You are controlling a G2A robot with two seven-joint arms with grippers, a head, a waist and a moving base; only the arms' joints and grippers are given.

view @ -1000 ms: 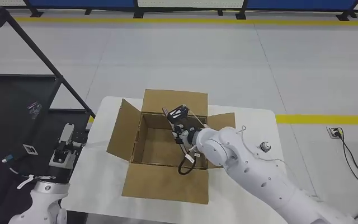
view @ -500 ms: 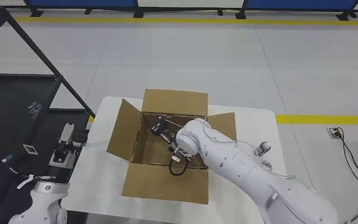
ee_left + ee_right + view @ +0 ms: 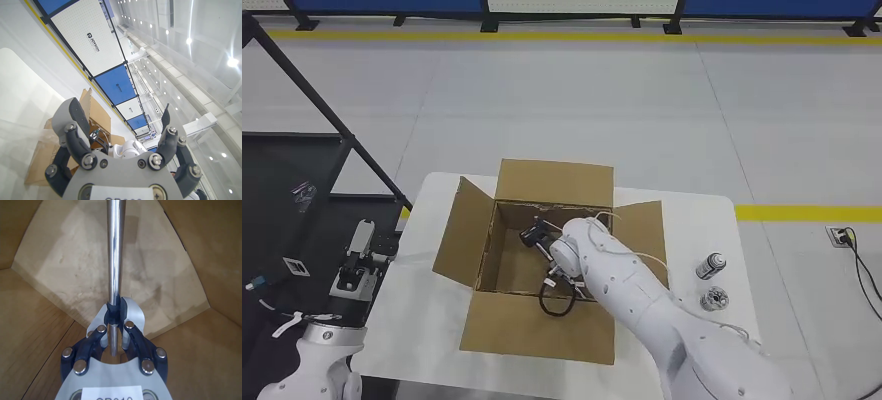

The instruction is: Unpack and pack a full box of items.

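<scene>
Over the last second the right arm has swung off the far rim at 12 o'clock and dipped into the open cardboard box. Its right gripper now hangs low inside, near the middle. The fingers are pinched tight on a slim steel rod. A short stub points back at the palm, and the long part runs out ahead toward the box floor. Whether the tip touches, I can't tell.

The rod is smooth and held near one end, so I'd guess it could swivel or slide in the pads. Push lower and it may jab the cardboard. Let go too high and it will clatter and roll.

Two small cans stand on the table at 3 o'clock from the box. The left gripper is spread wide with nothing in it.
</scene>
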